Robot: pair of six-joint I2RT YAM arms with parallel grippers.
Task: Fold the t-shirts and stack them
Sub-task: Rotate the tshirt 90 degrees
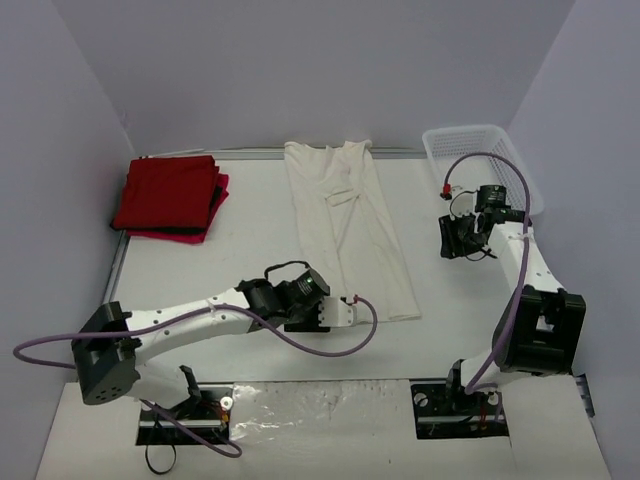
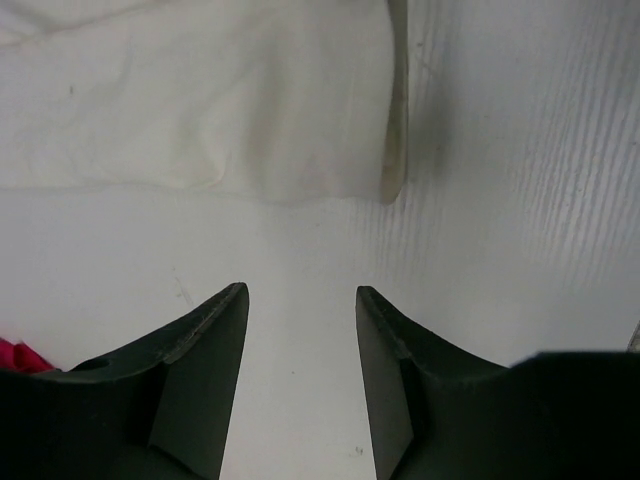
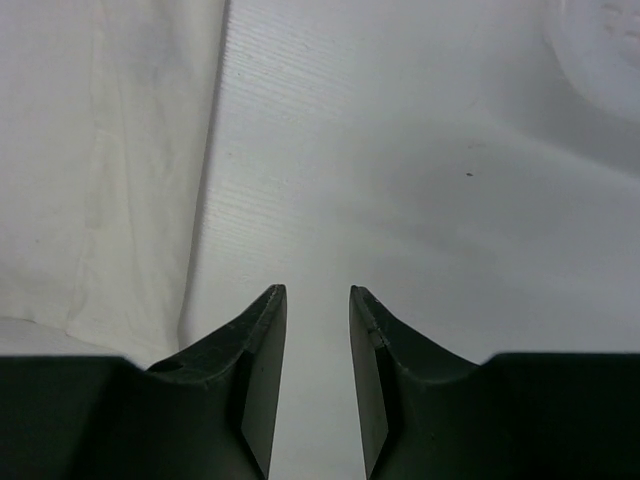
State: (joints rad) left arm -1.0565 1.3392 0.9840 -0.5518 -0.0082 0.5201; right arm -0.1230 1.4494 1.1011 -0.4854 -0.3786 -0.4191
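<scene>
The cream-white t-shirt point(image 1: 350, 225) lies folded into a long narrow strip down the middle of the table, collar at the far end. Its near hem shows in the left wrist view point(image 2: 200, 110) and its edge in the right wrist view point(image 3: 100, 170). A stack of folded red t-shirts point(image 1: 170, 197) sits at the far left. My left gripper point(image 1: 345, 312) is open and empty, low over the table just short of the shirt's near left corner point(image 2: 300, 290). My right gripper point(image 1: 452, 240) is open and empty, right of the shirt over bare table point(image 3: 318, 290).
A white plastic mesh basket point(image 1: 480, 160) stands at the far right corner. Grey walls close in the back and sides. Purple cables loop off both arms. The table's near edge carries the arm bases.
</scene>
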